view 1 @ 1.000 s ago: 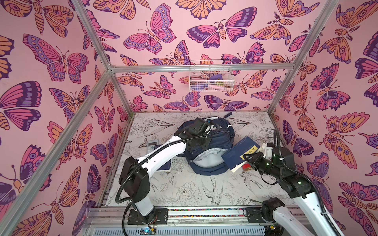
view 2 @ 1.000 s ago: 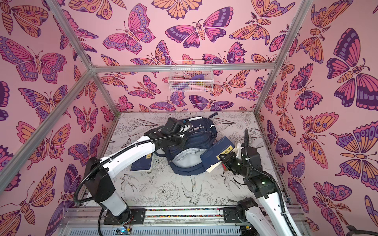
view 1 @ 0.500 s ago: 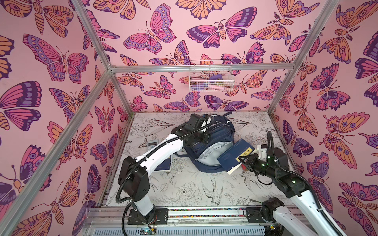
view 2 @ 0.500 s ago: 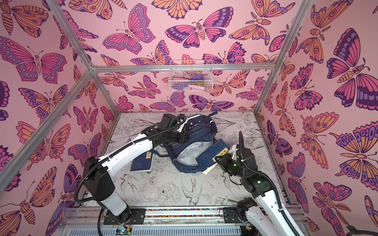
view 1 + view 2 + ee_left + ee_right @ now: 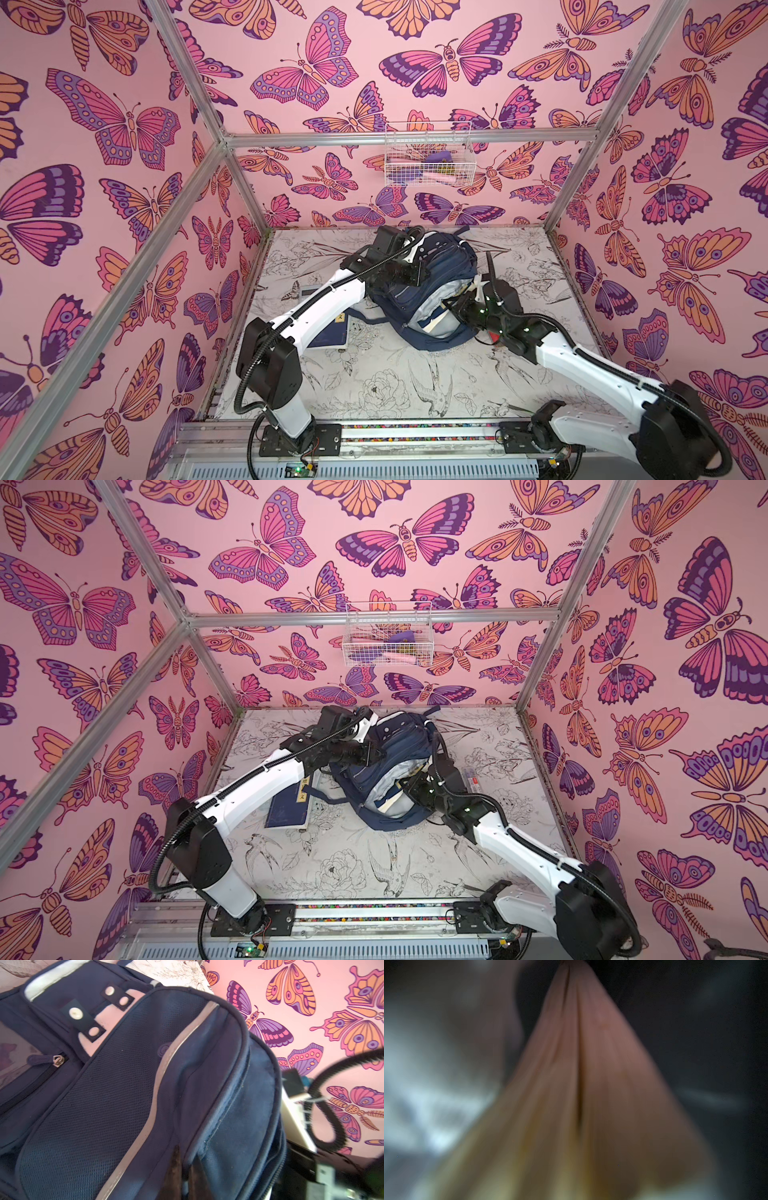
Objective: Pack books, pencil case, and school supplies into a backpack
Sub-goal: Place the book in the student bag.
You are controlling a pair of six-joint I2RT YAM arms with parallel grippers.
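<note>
Left claw [image 5: 186,1173]: clenched on the backpack [image 5: 440,266] fabric.
Right claw [image 5: 451,306]: at the bag's mouth, grasping a book [image 5: 571,1084].
Bench [image 5: 374,386]: a second book [image 5: 286,812] lay flat.

My left end effector [image 5: 415,272] sits pinched shut on the upper fabric of the backpack [image 5: 440,266]. The backpack lies on the counter [image 5: 374,386] with its pale-lined mouth gaping on its near side. My right end effector [image 5: 451,305] is pushed into that mouth, its tips hidden against a cream-edged book [image 5: 434,322] lodged inside. Just beside the backpack, under my left forearm, a loose book [image 5: 332,334] lies flat. Beyond the backpack, high on the wall, hangs a wire basket [image 5: 428,153].
</note>
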